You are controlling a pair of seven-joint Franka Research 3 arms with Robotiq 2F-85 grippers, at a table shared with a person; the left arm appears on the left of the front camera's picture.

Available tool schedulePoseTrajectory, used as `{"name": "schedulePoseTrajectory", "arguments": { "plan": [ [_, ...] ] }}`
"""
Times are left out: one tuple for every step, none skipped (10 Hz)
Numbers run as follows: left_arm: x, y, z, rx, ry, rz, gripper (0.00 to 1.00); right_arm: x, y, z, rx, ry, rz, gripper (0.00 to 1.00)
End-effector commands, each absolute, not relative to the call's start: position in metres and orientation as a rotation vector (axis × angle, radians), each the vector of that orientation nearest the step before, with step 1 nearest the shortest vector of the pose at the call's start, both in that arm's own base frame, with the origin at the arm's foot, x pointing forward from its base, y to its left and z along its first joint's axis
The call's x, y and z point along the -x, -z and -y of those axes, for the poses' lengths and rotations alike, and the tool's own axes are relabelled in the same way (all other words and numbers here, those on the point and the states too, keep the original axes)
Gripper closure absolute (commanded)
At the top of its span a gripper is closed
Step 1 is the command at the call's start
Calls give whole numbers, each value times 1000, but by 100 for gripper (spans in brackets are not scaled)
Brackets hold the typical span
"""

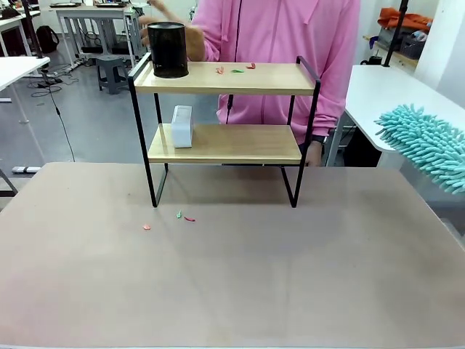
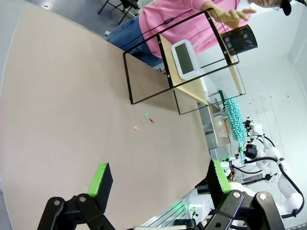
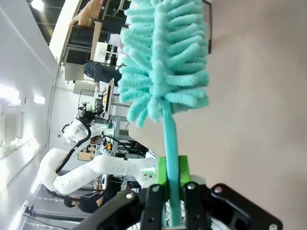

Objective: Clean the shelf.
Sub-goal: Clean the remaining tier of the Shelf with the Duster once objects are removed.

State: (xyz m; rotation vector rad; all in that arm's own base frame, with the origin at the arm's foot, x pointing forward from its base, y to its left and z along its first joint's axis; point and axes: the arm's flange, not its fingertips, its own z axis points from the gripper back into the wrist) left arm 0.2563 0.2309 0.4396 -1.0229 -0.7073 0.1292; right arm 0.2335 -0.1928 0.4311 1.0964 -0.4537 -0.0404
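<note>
Up in the middle of the front view, the shelf (image 1: 225,78) stands with its four black legs on the far part of the brown counter (image 1: 232,283). On its top board, at the left end, sits a black mesh cup (image 1: 168,49), and toward the right of that board lie a few red and green scraps (image 1: 251,66). A white box (image 1: 182,126) stands upright at the left end of the lower board. More small bits (image 1: 189,219) lie on the counter just in front of the shelf's left legs. A person in a pink top (image 1: 276,36) stands right behind the shelf, one hand (image 2: 230,17) raised near the cup.

At the bottom of the left wrist view, the left claw (image 2: 159,178) is spread wide with nothing between its green pads, hanging over bare counter well short of the shelf (image 2: 189,86).

The right claw (image 3: 172,168) is clamped tight on the teal handle of a fluffy duster (image 3: 165,57), whose head pokes in at the right edge of the front view (image 1: 429,145), off to the side of the shelf and not touching it
</note>
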Motion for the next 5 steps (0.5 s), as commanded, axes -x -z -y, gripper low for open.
{"name": "schedulePoseTrajectory", "arguments": {
  "plan": [
    [-257,-440,-230,1031,-117,736,0,-232,-430,192,-1094,17,459,88],
    [-257,-440,-230,1031,-117,736,0,-232,-430,192,-1094,17,459,88],
    [-257,-440,-230,1031,-117,736,0,-232,-430,192,-1094,17,459,88],
    [-257,-440,-230,1031,-117,736,0,-232,-430,192,-1094,17,459,88],
    [-257,-440,-230,1031,-117,736,0,-232,-430,192,-1094,17,459,88]
  ]
}}
